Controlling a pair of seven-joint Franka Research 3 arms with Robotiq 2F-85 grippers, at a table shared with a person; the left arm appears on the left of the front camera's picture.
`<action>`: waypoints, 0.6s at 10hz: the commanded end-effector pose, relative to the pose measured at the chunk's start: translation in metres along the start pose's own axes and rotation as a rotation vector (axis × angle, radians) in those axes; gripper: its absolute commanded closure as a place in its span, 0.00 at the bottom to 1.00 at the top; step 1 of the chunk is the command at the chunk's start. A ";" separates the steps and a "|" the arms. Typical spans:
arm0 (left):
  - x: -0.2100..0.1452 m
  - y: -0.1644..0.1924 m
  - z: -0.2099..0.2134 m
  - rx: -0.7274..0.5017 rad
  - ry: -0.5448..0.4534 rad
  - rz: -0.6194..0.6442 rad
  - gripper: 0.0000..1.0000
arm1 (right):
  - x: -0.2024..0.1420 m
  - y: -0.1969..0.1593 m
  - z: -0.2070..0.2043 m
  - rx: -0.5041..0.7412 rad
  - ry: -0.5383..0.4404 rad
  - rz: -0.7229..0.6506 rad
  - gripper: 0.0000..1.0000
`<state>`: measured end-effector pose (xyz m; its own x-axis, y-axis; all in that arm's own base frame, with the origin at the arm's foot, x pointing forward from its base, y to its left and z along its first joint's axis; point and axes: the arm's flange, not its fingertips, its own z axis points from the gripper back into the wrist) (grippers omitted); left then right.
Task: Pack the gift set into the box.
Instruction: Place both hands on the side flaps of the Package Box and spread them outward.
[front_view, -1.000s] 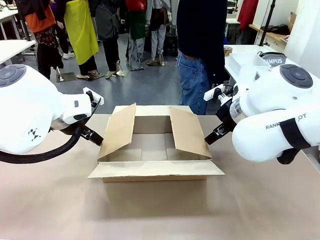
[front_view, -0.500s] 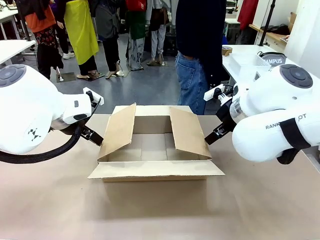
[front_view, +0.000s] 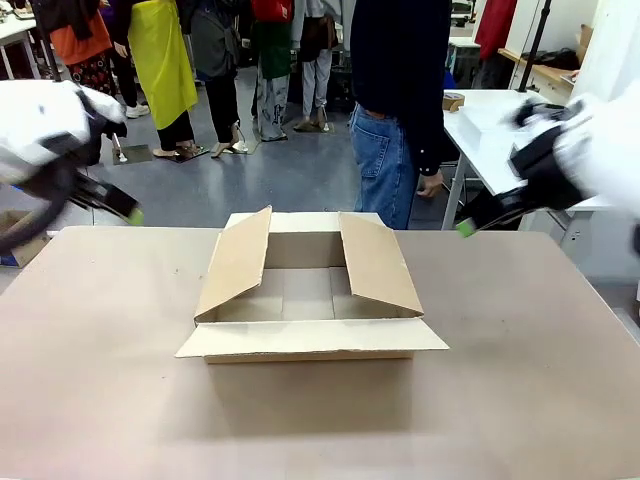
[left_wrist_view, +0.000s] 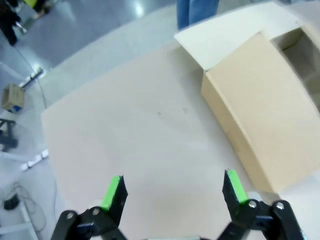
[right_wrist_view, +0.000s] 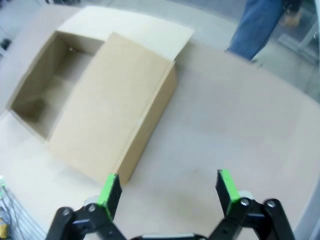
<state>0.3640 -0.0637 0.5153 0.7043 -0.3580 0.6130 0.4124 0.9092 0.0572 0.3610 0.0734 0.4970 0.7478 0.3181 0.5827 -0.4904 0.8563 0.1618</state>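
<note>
Care near leaning flaps (front_view: 238, 262) of box (front_view: 310, 340). With left tool (left_wrist_view: 173, 184) and right tool (right_wrist_view: 169, 182) wide and bare, fetch gift set.

Left claw (left_wrist_view: 173, 180) agape near box (left_wrist_view: 260, 105)

Bright even light, soft shadow before box (front_view: 310, 340), right arm (front_view: 592, 150) motion-blurred

Tan table (front_view: 520, 400), person in jeans (front_view: 392, 160) behind, white side table (front_view: 470, 122)
</note>
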 end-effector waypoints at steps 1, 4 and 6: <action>-0.065 0.010 0.045 -0.235 -0.048 -0.019 0.00 | -0.017 -0.046 0.049 0.146 0.047 -0.196 0.00; -0.122 0.118 0.031 -0.710 0.010 0.143 0.00 | -0.080 -0.142 0.089 0.347 -0.040 -0.648 0.00; -0.179 0.181 0.008 -0.949 -0.132 0.384 0.00 | -0.127 -0.198 0.081 0.432 -0.138 -0.836 0.00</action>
<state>0.2914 0.1328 0.4422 0.7651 -0.1099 0.6344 0.6082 0.4467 -0.6561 0.3086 -0.1604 0.4699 0.9085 -0.3387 0.2447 0.0246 0.6279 0.7779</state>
